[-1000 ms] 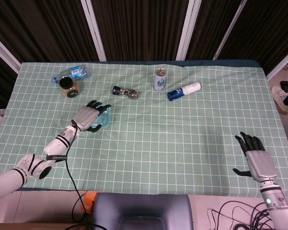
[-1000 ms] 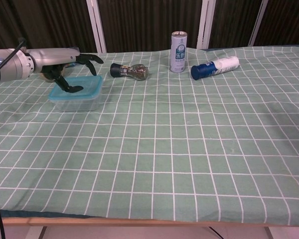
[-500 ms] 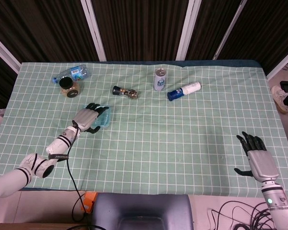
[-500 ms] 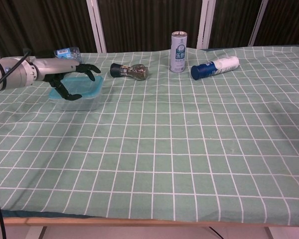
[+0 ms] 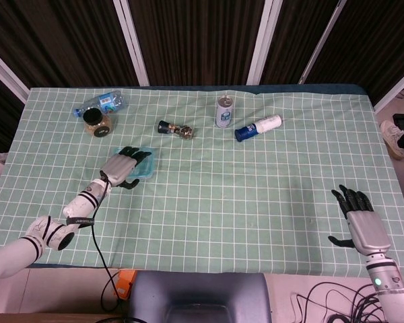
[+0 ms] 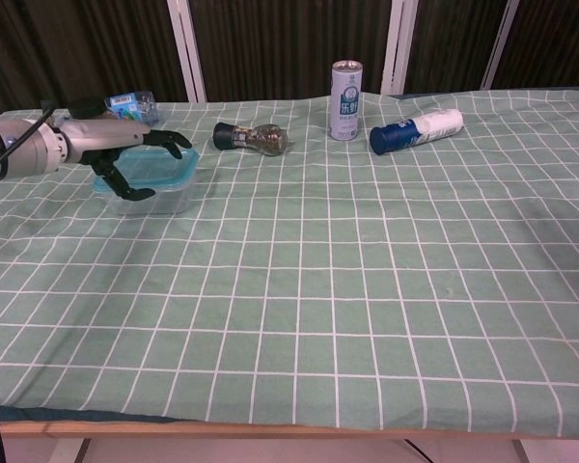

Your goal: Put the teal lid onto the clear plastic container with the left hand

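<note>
One teal lid [image 6: 159, 162] is sitting on the clear plastic container [image 6: 164, 196], partly under the left hand [image 5: 120, 168]. Its fingers are spreading apart, gripping nothing. Right hand [image 5: 359, 219] is held open above the table; labels unreadable.

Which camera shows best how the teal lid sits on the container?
Chest view: it shows the teal lid side-on atop the clear container, below the left hand. Head view shows only the lid's top, partly covered by that hand.

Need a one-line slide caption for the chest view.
Left hand open over the lid, which sits on the container.
</note>
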